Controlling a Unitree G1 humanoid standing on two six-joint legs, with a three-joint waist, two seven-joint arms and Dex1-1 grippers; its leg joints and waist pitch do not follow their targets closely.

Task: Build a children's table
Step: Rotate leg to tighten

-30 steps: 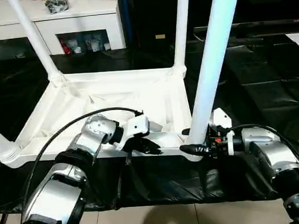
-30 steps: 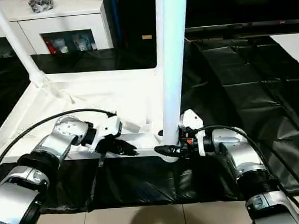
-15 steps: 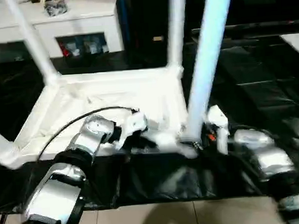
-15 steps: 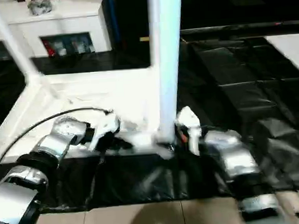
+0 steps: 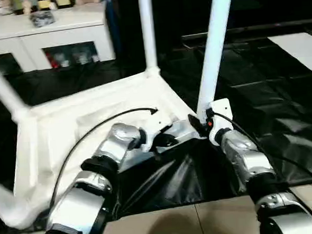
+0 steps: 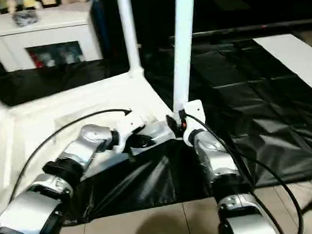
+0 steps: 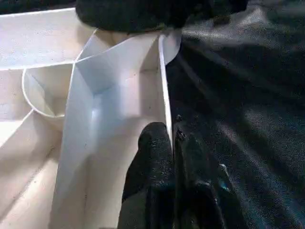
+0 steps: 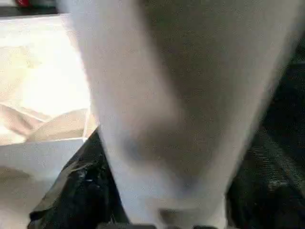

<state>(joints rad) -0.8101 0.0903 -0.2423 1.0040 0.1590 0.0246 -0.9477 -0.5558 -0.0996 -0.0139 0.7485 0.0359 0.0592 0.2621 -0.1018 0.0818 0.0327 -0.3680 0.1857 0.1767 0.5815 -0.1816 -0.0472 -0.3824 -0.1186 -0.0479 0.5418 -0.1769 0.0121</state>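
The children's table lies upside down on a black sheet, its white ribbed tabletop (image 5: 66, 122) facing up with white legs standing in its corner sockets. My left gripper (image 5: 165, 139) is shut on the thin wall of the tabletop's near rim (image 7: 164, 86), one finger on each side (image 7: 152, 152). My right gripper (image 5: 200, 124) sits at the foot of the near right leg (image 5: 213, 50), closed around it, and that leg (image 8: 181, 95) stands between its fingers. Another leg (image 5: 147, 30) rises at the far right corner, and one (image 5: 0, 86) at the far left.
A white cabinet (image 5: 50, 33) with glass doors stands behind at the left. The crinkled black sheet (image 5: 281, 88) spreads out to the right and bunches under the tabletop's near edge. Tiled floor (image 5: 178, 221) shows in front. A black cable (image 5: 93, 134) arcs over my left forearm.
The tabletop has swung round: its near right corner is farther from me, its left end nearer. Both grippers kept their hold and moved with it. The view has shifted too.
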